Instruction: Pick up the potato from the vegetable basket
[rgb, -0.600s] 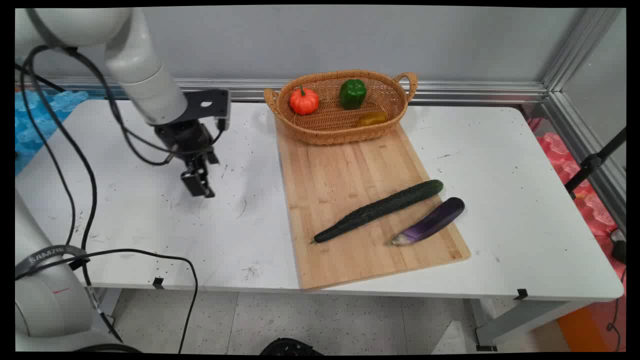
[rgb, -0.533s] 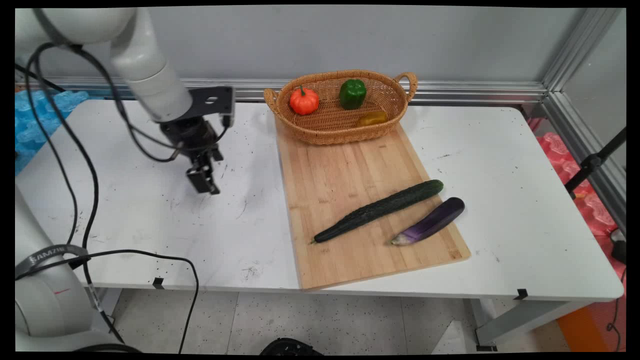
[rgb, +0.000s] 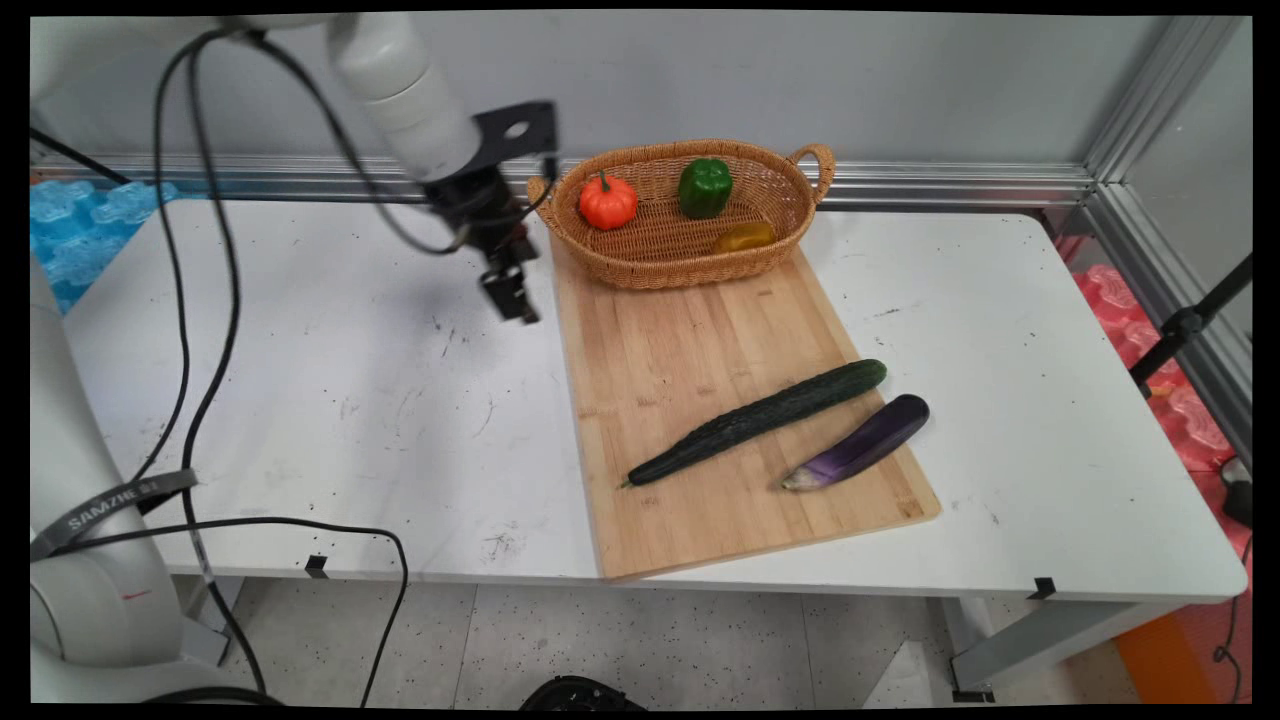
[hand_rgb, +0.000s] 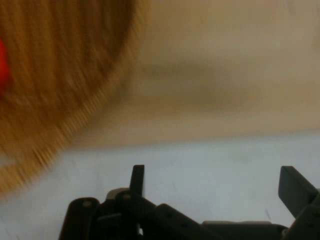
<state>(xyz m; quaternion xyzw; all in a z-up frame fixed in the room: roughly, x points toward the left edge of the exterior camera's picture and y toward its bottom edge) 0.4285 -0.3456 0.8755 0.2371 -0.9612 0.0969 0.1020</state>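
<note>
A white table (rgb: 330, 420) marked with dark scuffs is seen before a grey wall, with an aluminium rail along its far edge. A wooden board (rgb: 690, 350) is laid across the table's middle, running from the far side to the near edge.

The gripper (rgb: 512, 297) is held above the table just beside the board's far left corner, close to the left end of a wicker basket (rgb: 660, 255). In the hand view its two fingers (hand_rgb: 137, 180) are seen well apart, with nothing between them; bare tabletop lies below them, the board's (hand_rgb: 225, 75) edge beyond, and the basket's (hand_rgb: 60, 75) woven wall at the upper left, blurred.

The basket is set on the board's far end, with a handle at each end. Inside it, an orange pumpkin (rgb: 607, 201) is placed at the left, a green pepper (rgb: 705, 187) at the middle back, and a yellowish item (rgb: 743, 237) at the right front, partly hidden by the rim.

Further toward the near side of the board, well apart from the gripper, a long dark cucumber (rgb: 758, 421) is laid diagonally. A purple eggplant (rgb: 860, 442) is laid just beside it to the right, roughly parallel, near the board's right edge.

Black cables (rgb: 190, 300) are hung from the arm at the left.
</note>
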